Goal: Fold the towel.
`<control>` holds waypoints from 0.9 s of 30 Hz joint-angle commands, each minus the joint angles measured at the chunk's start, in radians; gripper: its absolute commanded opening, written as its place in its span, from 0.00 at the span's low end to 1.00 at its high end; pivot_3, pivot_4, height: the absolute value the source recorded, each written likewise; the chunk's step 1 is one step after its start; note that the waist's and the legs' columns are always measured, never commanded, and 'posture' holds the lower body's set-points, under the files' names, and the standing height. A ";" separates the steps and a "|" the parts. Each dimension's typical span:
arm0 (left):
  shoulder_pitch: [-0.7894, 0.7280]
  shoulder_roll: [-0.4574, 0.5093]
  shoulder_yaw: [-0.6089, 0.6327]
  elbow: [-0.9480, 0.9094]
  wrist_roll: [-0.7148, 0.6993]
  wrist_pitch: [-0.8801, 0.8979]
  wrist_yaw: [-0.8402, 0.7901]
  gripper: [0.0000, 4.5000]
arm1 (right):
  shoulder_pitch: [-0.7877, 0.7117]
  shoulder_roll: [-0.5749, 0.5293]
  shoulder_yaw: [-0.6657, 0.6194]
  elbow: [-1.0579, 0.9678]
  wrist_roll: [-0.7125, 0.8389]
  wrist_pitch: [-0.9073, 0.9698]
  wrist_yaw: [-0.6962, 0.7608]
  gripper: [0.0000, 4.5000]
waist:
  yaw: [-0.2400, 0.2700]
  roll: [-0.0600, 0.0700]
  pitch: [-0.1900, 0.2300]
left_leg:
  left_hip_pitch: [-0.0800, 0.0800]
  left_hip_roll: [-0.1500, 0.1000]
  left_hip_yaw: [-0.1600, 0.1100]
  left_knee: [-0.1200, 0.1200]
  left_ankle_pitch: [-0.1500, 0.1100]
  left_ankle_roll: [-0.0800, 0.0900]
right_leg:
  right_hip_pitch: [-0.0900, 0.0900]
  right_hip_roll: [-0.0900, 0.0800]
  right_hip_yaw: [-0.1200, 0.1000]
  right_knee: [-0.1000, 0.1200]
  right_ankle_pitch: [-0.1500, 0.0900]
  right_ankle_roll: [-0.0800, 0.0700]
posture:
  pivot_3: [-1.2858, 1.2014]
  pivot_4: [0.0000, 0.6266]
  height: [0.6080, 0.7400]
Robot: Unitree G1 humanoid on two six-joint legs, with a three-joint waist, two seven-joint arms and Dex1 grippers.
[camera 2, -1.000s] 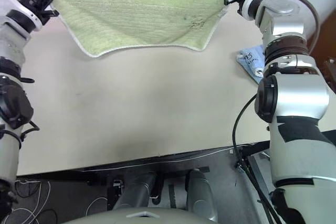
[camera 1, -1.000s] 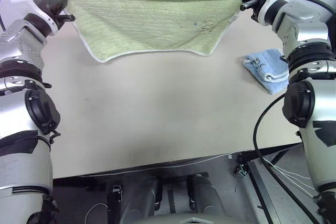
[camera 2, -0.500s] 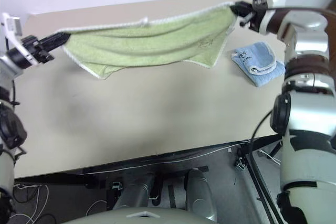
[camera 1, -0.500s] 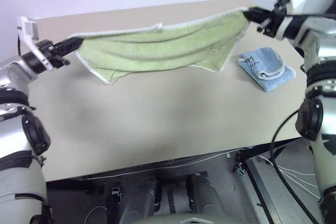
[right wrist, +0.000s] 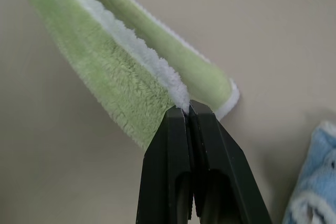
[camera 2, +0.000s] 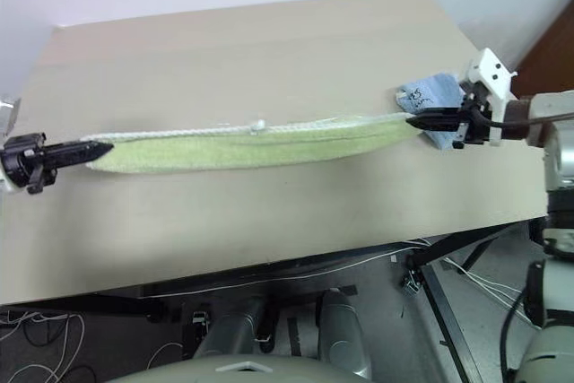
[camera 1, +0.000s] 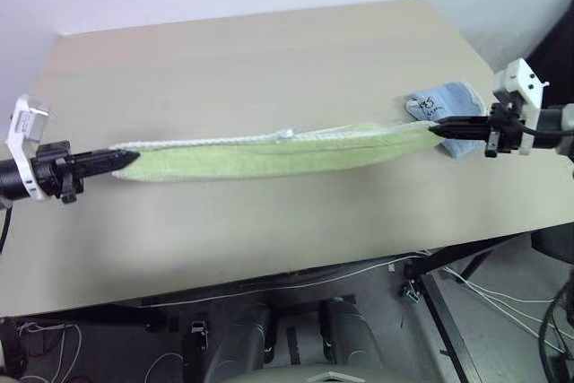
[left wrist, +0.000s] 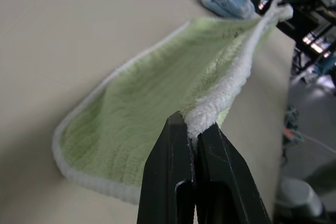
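Over the tan surface (camera 1: pixel 269 60) we hold the towel (camera 1: pixel 269 152) stretched out between our two arms; the left tool (camera 1: pixel 124 160) and right tool (camera 1: pixel 437 127) each pinch a top corner tight, so we think it can lie down flat; a small blue cloth (camera 1: pixel 448 100) sits just beside the right tool and could get in the way.

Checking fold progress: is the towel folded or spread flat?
Neither yet: the towel hangs stretched between left pincer and right pincer, a single open layer.
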 commanded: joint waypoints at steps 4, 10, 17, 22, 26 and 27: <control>0.224 0.078 0.012 -0.174 0.011 -0.063 -0.028 0.01 | 0.064 -0.049 -0.037 -0.044 0.026 -0.047 0.028 0.00 | 0.008 0.000 0.000 | 0.001 0.001 0.001 -0.001 0.000 0.000 | 0.001 0.000 0.001 -0.001 0.000 -0.001 | 0.52 0.24 1.00; 0.371 0.107 0.072 -0.234 -0.030 -0.045 -0.052 0.01 | 0.181 -0.114 -0.010 -0.062 -0.023 -0.136 0.079 0.00 | 0.026 0.000 0.000 | 0.001 0.001 0.002 -0.001 -0.002 -0.002 | 0.001 0.000 0.001 -0.002 0.000 -0.001 | 0.52 0.24 1.00; 0.394 0.057 0.088 -0.230 -0.070 -0.039 0.038 0.01 | 0.146 -0.087 0.049 -0.024 -0.053 -0.222 0.074 0.00 | 0.032 0.001 0.000 | 0.003 0.003 0.002 -0.002 -0.002 -0.001 | 0.003 0.000 0.001 -0.004 0.000 -0.001 | 0.52 0.24 1.00; 0.309 -0.001 0.063 -0.171 -0.099 -0.002 0.126 0.01 | 0.012 0.029 0.115 0.035 -0.085 -0.243 0.027 0.00 | 0.029 0.001 -0.001 | 0.008 0.005 0.003 -0.002 -0.003 -0.002 | 0.008 0.002 0.001 -0.004 0.000 -0.002 | 0.52 0.24 1.00; 0.321 -0.019 0.054 -0.170 -0.108 0.001 0.140 0.01 | -0.076 0.111 0.137 0.085 -0.098 -0.249 -0.011 0.00 | 0.032 0.001 -0.001 | 0.009 0.005 0.003 -0.003 -0.003 -0.002 | 0.008 0.002 0.001 -0.005 0.000 -0.002 | 0.52 0.24 1.00; 0.320 -0.027 0.052 -0.172 -0.114 0.006 0.149 0.01 | -0.107 0.138 0.144 0.109 -0.106 -0.259 -0.025 0.00 | 0.032 0.001 -0.001 | 0.009 0.005 0.004 -0.003 -0.003 -0.002 | 0.008 0.002 0.001 -0.005 0.000 -0.002 | 0.52 0.24 1.00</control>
